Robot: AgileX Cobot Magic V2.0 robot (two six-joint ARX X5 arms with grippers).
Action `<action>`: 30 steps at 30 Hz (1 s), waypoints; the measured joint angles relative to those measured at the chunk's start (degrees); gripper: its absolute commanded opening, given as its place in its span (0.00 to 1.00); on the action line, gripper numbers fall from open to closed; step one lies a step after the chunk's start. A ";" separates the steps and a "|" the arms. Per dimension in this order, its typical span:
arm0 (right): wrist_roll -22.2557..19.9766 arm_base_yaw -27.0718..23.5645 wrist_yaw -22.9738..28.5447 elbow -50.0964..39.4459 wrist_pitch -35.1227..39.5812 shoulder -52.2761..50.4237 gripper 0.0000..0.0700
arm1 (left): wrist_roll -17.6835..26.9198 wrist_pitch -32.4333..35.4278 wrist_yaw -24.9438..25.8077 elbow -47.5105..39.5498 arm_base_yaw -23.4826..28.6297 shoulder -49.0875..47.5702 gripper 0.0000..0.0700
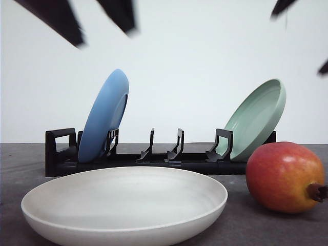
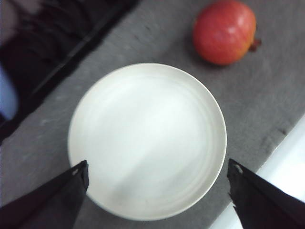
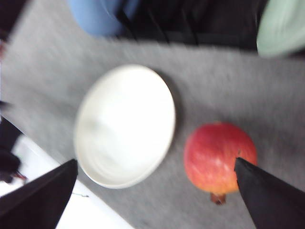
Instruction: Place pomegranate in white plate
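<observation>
Nothing of the task is done. The white plate [image 1: 123, 205] sits empty at the near edge of the grey mat [image 1: 287, 230], and the pomegranate [image 1: 284, 177] rests on the mat just beside it at its 3 o'clock, apart from the rim, crown nub pointing right. Both wrist views show the fingers spread wide and holding nothing: the left gripper [image 2: 157, 191] hangs over the plate, and the right gripper [image 3: 157, 191] hangs above plate and fruit. Grasp, lift and placement all remain.

Farther back, a black rack [image 1: 154, 156] holds a blue plate [image 1: 105, 115] and a pale green plate [image 1: 256, 118]. The right wrist view is blurred, probably from motion, and the front view cuts the arms to dark slivers.
</observation>
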 measured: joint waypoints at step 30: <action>-3.08 10.19 13.57 3.31 2.05 32.11 0.70 | -8.68 -4.96 -1.33 -11.50 0.04 -47.01 0.80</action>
